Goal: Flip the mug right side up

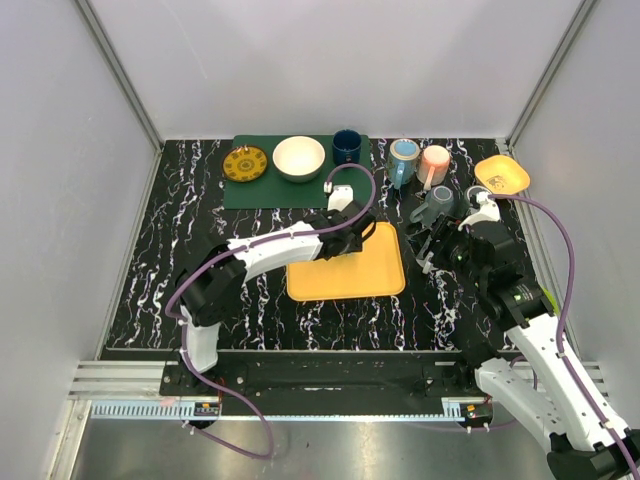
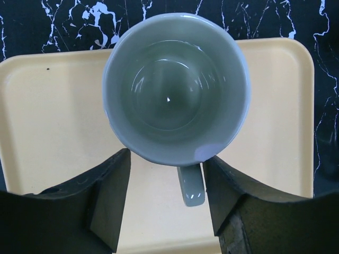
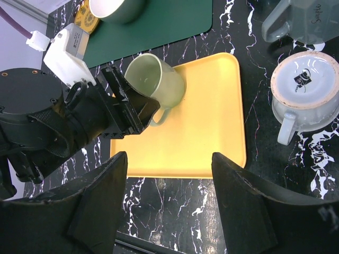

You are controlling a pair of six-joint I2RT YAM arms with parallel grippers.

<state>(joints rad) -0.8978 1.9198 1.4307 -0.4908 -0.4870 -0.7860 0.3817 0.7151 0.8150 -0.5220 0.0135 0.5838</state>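
A pale grey-green mug (image 2: 176, 87) is on the yellow tray (image 2: 47, 116), its mouth facing the left wrist camera. Its handle (image 2: 191, 185) points back between my left gripper's (image 2: 167, 174) jaws and lies close against the right finger (image 2: 222, 185). The jaws stand part open, closing. In the right wrist view the mug (image 3: 156, 79) looks tilted at the tray's (image 3: 212, 121) far left corner, with the left gripper (image 3: 132, 106) at its handle. In the top view the left gripper (image 1: 348, 232) hides most of the mug. My right gripper (image 3: 169, 159) is open and empty to the right of the tray.
A green mat (image 1: 260, 185) at the back holds a yellow plate (image 1: 245, 163), a white bowl (image 1: 299, 157) and a dark blue cup (image 1: 347, 146). A light blue mug (image 1: 404, 160), an upturned pink mug (image 1: 435, 160), a grey mug (image 1: 435, 203) and an orange bowl (image 1: 502, 174) stand right of the tray.
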